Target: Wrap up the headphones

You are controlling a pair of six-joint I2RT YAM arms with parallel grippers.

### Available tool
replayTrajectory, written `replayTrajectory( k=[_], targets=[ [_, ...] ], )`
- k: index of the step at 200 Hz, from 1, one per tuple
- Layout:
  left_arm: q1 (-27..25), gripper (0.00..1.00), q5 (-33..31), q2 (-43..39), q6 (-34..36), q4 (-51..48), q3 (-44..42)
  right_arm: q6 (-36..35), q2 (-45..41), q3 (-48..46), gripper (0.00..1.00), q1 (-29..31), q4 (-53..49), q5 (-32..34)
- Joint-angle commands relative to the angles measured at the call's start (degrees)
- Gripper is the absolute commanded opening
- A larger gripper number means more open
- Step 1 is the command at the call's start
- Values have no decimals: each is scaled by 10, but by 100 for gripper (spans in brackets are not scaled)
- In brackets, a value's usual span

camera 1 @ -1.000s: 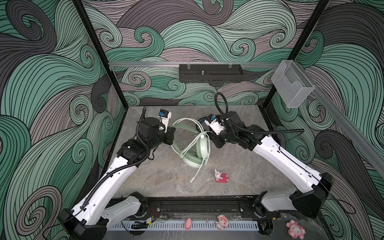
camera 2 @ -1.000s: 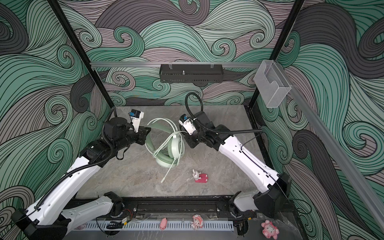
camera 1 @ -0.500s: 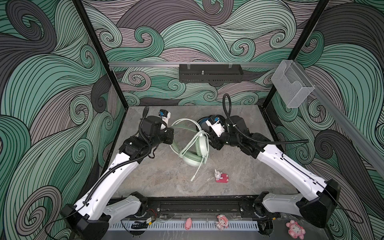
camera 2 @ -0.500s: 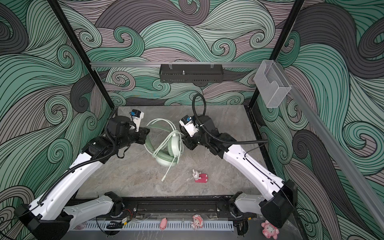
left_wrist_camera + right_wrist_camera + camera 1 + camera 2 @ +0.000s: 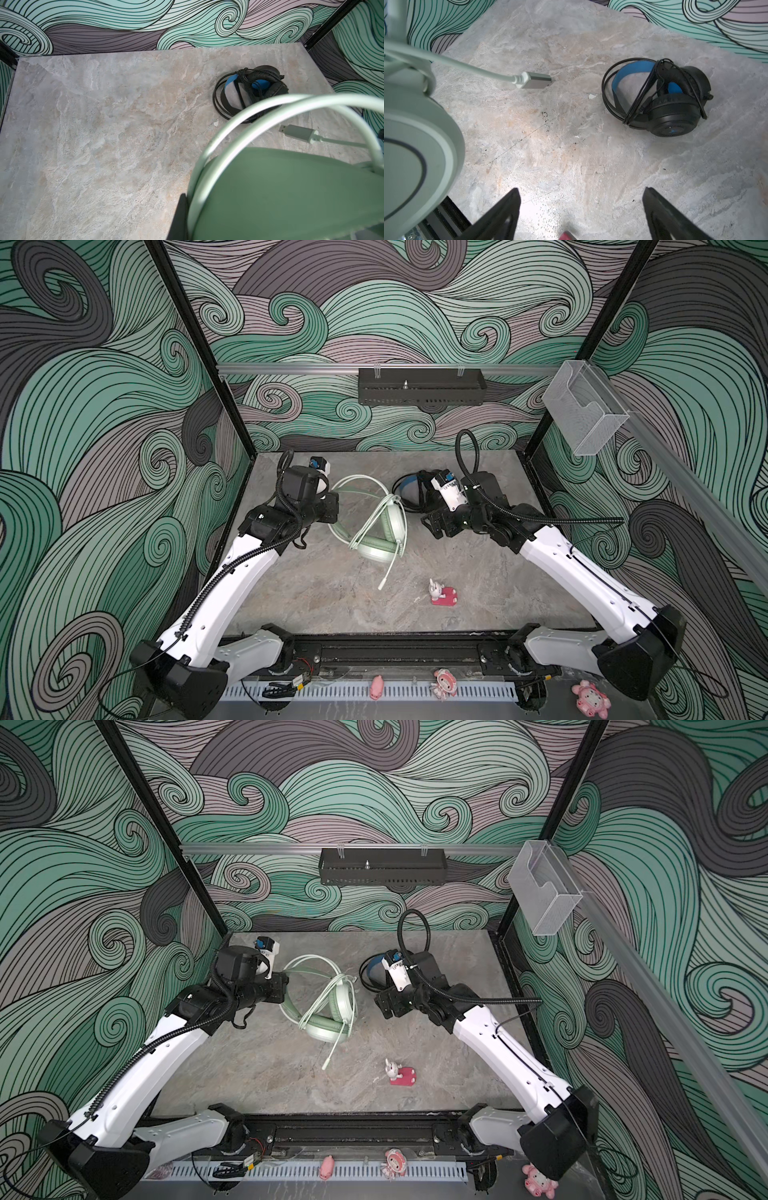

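The mint-green headphones [image 5: 376, 531] [image 5: 330, 1011] hang in the air over mid-table with whitish cable looped over the earcups; one cable end [image 5: 381, 585] trails toward the front. My left gripper [image 5: 332, 506] [image 5: 187, 220] is shut on their headband [image 5: 291, 197]. The black headphones [image 5: 409, 489] [image 5: 372, 971] [image 5: 664, 99], blue inside the band and with black cable wound round them, sit behind my right gripper. My right gripper [image 5: 432, 526] [image 5: 581, 207] hangs open over bare table, right of the green earcup [image 5: 415, 145], holding nothing. A USB plug [image 5: 535, 81] [image 5: 299, 133] hangs in the air between the two headsets.
A small pink-and-white toy on a red base [image 5: 442, 593] [image 5: 401, 1073] stands front of centre. A black shelf [image 5: 422, 385] hangs on the back wall and a clear plastic holder [image 5: 584, 410] on the right rail. Walls enclose the table on three sides.
My right gripper has opened, let go at the green headphones and drawn back to the right, uncovering the black headphones. The left gripper has kept its hold on the headband.
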Motion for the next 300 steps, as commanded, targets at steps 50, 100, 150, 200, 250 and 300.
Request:
replayTrajectory(
  k=[50, 100, 150, 200, 250, 300],
  targets=[
    [125, 0, 28, 76, -23, 108, -29, 14, -22, 76, 100, -2, -64, 47],
    [172, 0, 20, 205, -54, 187, -3, 34, -35, 72, 99, -2, -77, 53],
    [175, 0, 5, 367, -100, 152, 119, 35, -16, 99, 100, -2, -85, 61],
    [176, 0, 14, 460, -131, 164, 176, 33, -31, 90, 99, -2, -88, 82],
    [177, 0, 37, 511, -142, 153, 199, 28, -31, 91, 100, -2, -87, 91],
    [177, 10, 33, 537, -143, 132, 197, 25, -23, 94, 100, -2, -86, 97]
  ],
)
